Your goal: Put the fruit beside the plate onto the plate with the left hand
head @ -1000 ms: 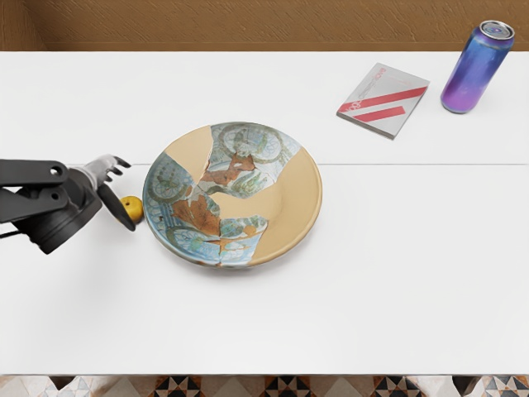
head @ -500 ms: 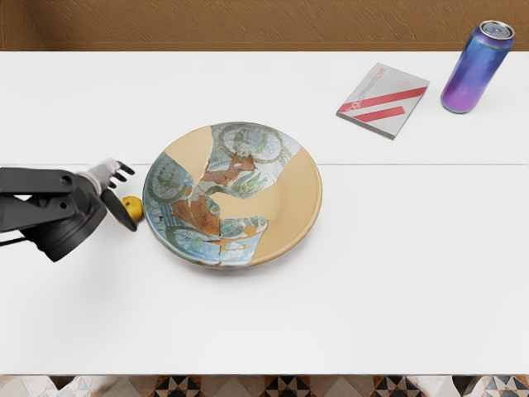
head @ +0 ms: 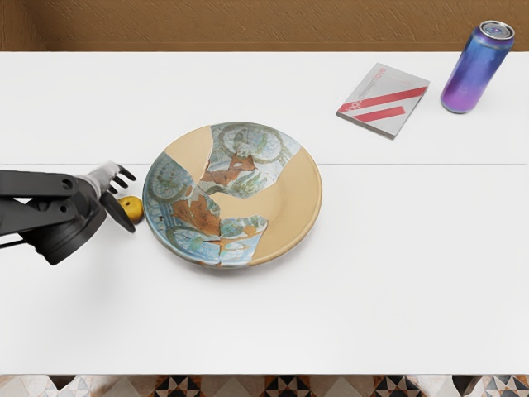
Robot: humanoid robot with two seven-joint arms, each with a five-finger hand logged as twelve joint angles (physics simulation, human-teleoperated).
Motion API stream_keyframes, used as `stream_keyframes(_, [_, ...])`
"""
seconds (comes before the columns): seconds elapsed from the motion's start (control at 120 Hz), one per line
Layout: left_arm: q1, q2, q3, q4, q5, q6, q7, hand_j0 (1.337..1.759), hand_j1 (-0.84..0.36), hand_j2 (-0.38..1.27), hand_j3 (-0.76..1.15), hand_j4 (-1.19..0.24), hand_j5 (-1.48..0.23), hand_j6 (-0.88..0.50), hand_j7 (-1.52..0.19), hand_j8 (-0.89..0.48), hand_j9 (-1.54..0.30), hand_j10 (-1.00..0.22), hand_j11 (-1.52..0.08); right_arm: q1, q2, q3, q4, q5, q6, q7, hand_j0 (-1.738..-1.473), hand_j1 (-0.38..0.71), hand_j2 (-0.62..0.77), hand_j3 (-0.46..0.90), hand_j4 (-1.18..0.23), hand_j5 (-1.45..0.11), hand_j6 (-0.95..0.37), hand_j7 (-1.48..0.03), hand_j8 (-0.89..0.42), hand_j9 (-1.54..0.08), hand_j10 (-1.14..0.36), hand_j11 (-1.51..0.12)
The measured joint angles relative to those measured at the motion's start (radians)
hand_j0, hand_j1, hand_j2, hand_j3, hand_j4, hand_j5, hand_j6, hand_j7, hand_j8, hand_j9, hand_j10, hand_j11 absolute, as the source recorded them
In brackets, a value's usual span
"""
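Note:
A small yellow-orange fruit (head: 132, 208) lies on the white table just left of the plate's rim. The plate (head: 299, 194) is large and tan, with a painted blue, green and orange pattern over its left half. My left hand (head: 118, 195) comes in from the left edge and sits right beside the fruit on its left. Its fingers (head: 123, 176) are spread above the fruit and the dark thumb (head: 121, 213) reaches down in front of it, partly hiding the fruit. The hand holds nothing. The right arm does not show.
A grey booklet with red stripes (head: 383, 100) lies at the back right. A purple-blue can (head: 477, 67) stands upright at the far right corner. The table's front edge (head: 264, 374) runs along the bottom.
The left hand has shifted slightly down and right, with the thumb settling closer against the fruit. The fruit and plate have not moved.

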Motion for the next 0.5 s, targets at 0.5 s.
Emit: stream_keyframes(0.5, [-0.018,0.003,0.018,-0.045,0.000,0.000,0.003,1.658,-0.10,0.08,0.00,-0.37,-0.48,-0.37,-0.48,-0.37,-0.48,-0.37,-0.48,0.000,0.000,0.000,0.000,0.000,0.000,0.000,-1.658,-0.35,0.00,0.00,0.00,0.00,0.00,0.00,0.00,0.00,0.00,0.00])
